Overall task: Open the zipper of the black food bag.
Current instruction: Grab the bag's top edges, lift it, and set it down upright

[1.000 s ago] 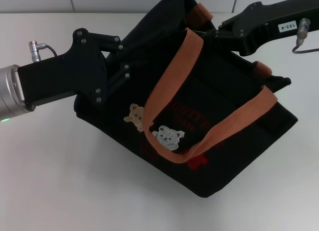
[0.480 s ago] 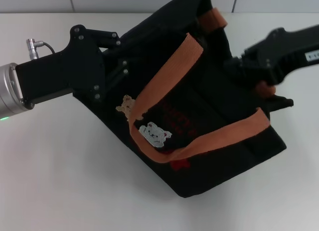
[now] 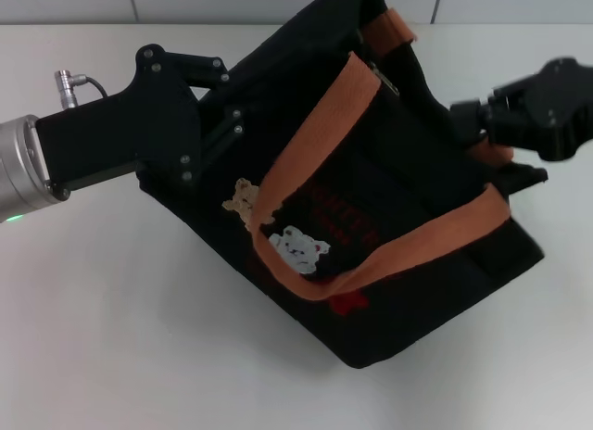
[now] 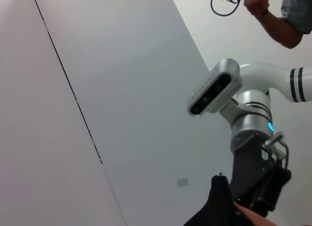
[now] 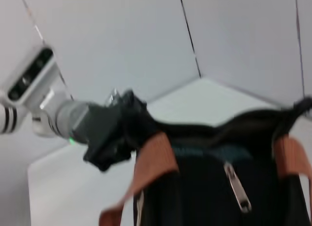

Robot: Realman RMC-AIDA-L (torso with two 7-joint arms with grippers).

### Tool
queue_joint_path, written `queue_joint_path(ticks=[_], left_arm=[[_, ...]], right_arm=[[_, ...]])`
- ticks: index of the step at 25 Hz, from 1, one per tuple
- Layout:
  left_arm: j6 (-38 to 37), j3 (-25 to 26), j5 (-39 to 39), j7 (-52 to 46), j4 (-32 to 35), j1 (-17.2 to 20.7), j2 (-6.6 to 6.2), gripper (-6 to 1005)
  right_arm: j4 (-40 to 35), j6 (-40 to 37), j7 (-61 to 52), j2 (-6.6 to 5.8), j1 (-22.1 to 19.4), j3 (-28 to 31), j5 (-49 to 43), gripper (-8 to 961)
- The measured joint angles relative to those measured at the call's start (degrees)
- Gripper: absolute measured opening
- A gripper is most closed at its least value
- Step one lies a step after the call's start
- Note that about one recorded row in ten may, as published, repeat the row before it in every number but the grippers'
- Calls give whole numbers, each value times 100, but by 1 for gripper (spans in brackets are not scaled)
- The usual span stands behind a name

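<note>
The black food bag point(image 3: 408, 217) lies tilted on the white table, its orange handles point(image 3: 315, 143) draped over the front with the bear patches point(image 3: 296, 247). My left gripper point(image 3: 222, 124) is shut on the bag's left end; the right wrist view shows the left gripper point(image 5: 124, 126) clamped on that edge. My right gripper point(image 3: 468, 120) hovers at the bag's right end beside an orange handle tab point(image 3: 496, 152). The zipper's silvery pull point(image 5: 237, 187) hangs loose below the gaping top edge in the right wrist view. The left wrist view shows a bag corner point(image 4: 219, 204) and the right gripper point(image 4: 261, 187).
The white table point(image 3: 111, 337) spreads around the bag, with a tiled wall point(image 3: 278, 2) behind it. A person's hand point(image 4: 273, 11) holding a cable shows in the left wrist view, beyond my right arm point(image 4: 243, 114).
My right gripper has drawn back from over the bag's top to its right end. The bag has shifted and turned slightly, while the left gripper kept hold of it.
</note>
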State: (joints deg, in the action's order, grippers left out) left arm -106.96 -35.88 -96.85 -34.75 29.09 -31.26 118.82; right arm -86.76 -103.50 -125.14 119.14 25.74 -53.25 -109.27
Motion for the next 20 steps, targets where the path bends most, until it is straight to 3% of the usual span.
queue_joint_path(ticks=[8,10,13,20], left_arm=[[-26,-8,0,3,0,17,0,113],[-30,-8,0,3,0,27,0,113],[-35,-7,0,4,4,32,0,113],[-51,-7,-1,4,17,20,0,113]], right_arm=[[-77,746,439,11,82,-378,-70,108],[-51,870,509,3,196,-501,-96,179],[-36,858,505,-1,279,-575,-132,285],[-27,872,434,0,458,-895,-466,349]])
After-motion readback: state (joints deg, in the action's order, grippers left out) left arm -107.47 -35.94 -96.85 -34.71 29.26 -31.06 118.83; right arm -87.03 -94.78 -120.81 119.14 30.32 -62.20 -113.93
